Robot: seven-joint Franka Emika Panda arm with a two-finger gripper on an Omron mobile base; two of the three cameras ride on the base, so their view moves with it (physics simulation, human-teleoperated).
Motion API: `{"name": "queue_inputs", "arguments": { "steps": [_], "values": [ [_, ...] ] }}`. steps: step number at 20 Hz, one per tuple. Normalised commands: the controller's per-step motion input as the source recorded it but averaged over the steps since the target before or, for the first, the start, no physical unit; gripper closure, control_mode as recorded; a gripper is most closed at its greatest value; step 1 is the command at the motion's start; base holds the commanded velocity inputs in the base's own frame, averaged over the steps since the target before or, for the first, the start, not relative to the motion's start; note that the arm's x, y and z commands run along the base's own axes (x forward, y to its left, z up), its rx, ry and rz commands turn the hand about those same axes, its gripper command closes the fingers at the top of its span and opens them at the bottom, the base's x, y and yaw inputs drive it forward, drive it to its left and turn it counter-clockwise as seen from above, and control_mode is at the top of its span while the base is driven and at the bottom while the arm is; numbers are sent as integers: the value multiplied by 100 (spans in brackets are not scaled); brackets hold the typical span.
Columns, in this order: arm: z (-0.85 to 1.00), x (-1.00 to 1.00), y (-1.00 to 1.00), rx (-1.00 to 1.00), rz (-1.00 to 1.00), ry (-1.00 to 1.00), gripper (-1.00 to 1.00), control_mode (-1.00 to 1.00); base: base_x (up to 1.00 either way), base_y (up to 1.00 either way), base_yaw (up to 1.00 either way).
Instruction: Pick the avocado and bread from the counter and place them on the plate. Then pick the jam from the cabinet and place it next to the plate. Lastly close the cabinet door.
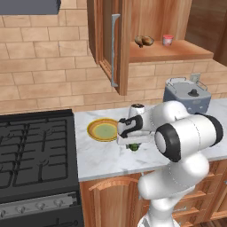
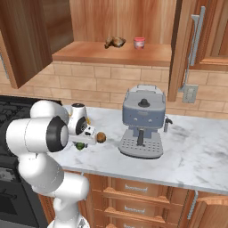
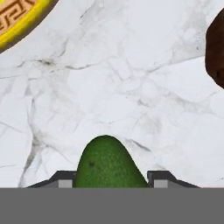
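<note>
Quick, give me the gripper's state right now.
Gripper: shut on the avocado, low over the counter.

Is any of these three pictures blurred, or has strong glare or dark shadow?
Left base view: sharp, even light, no glare on the counter; the plate is clear. Right base view: equally sharp, soft shadow under the coffee machine. Hand view: the avocado between the fingertips looks slightly soft, the marble veins crisp, no glare.
</note>
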Motion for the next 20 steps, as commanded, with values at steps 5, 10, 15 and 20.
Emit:
{"name": "queue_inputs", "arguments": {
  "steps": [5, 10, 15, 20],
  "values": [
    [61, 0, 49, 0, -1, -11, 100, -100, 0, 0, 0],
    [68, 0, 34, 0, 0, -10, 100, -100, 0, 0, 0],
    [35, 13, 10, 0, 0, -12, 100, -100, 0, 0, 0],
    [3, 44, 0, 0, 3, -6, 100, -100, 0, 0, 0]
  ]
}}
